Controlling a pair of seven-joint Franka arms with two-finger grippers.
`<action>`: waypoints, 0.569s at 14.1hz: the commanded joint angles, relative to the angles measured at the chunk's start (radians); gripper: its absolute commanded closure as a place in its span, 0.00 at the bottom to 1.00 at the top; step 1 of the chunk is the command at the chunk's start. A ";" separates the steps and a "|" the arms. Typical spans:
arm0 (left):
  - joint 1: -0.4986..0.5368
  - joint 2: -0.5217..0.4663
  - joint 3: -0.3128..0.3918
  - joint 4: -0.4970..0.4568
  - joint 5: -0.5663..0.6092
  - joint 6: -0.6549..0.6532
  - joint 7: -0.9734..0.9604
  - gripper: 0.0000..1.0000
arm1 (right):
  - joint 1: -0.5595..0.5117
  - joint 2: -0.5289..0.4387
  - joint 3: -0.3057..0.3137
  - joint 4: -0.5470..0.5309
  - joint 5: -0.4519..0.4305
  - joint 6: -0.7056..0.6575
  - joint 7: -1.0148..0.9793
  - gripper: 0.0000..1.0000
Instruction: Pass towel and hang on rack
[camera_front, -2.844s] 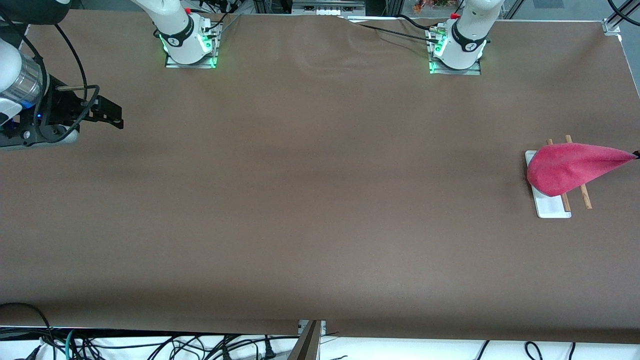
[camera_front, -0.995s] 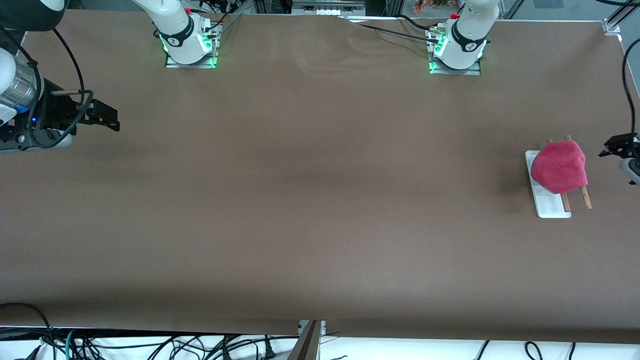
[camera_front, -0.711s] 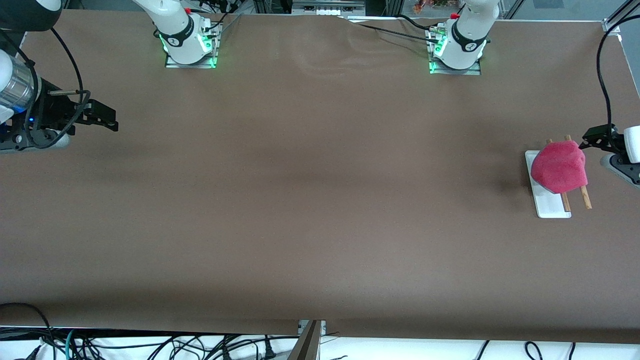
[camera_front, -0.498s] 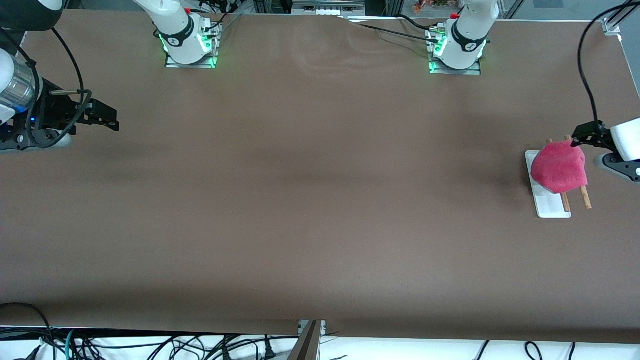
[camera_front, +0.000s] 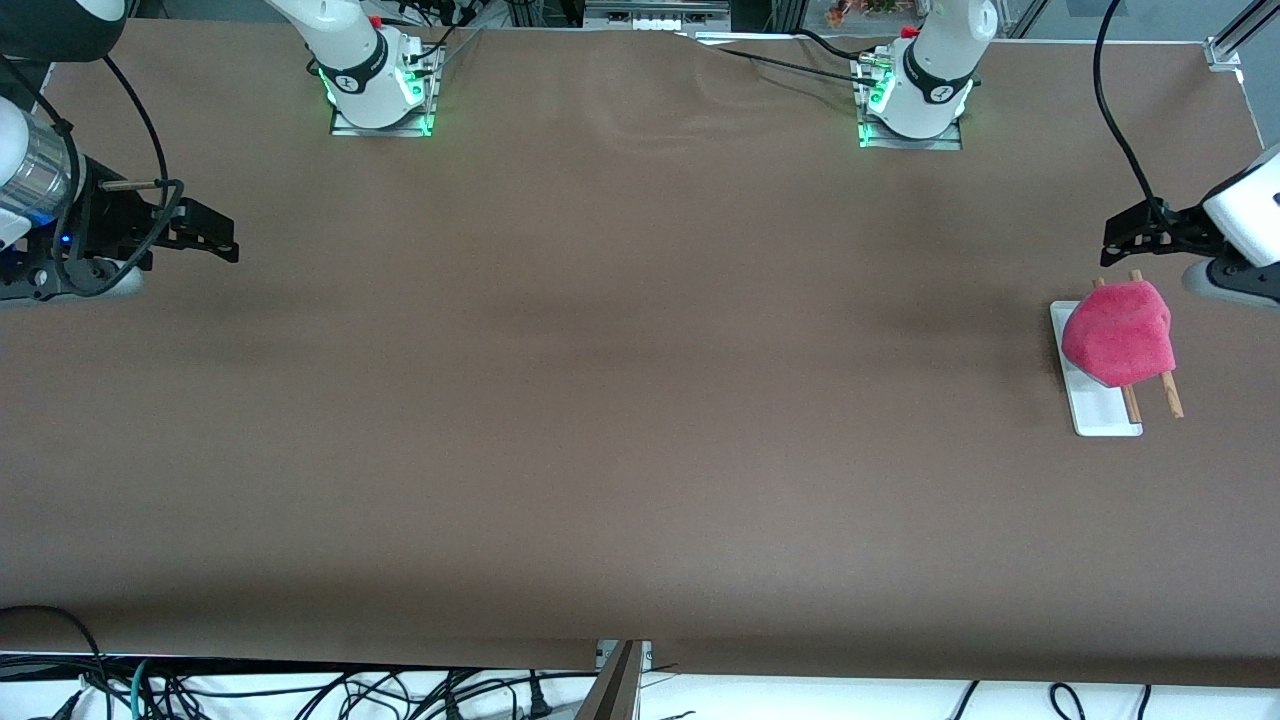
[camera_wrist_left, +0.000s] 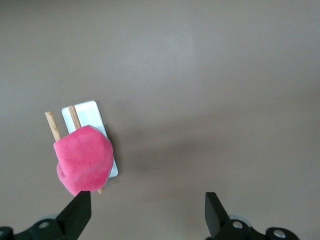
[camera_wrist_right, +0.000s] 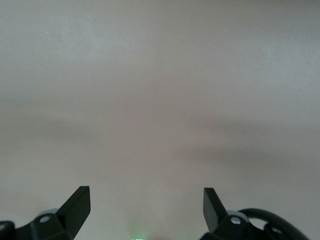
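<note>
Hovering with fingers spread and empty, the left gripper (camera_front: 1118, 232) hangs over the table just beside the rack (camera_front: 1100, 415), where the towel (camera_front: 1118, 334) drapes across both rods, apparently delivered. The right gripper (camera_front: 222, 238), likewise spread, waits at its arm's end.

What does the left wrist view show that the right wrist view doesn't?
Only the left wrist view shows the towel draped over the rack, with the open left end effector above the table beside them. Only the right wrist view shows the open right end effector, waiting over bare table. Both share the brown table surface and spread fingers.
</note>
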 joint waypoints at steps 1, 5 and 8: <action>-0.053 -0.097 0.047 -0.166 -0.025 0.112 -0.056 0.00 | -0.019 -0.010 0.023 -0.006 -0.009 0.007 -0.002 0.00; -0.159 -0.097 0.113 -0.160 -0.021 0.112 -0.136 0.00 | -0.017 -0.010 0.021 -0.006 -0.008 0.009 -0.002 0.00; -0.159 -0.097 0.119 -0.163 -0.022 0.112 -0.140 0.00 | -0.017 -0.010 0.021 -0.006 -0.008 0.009 -0.002 0.00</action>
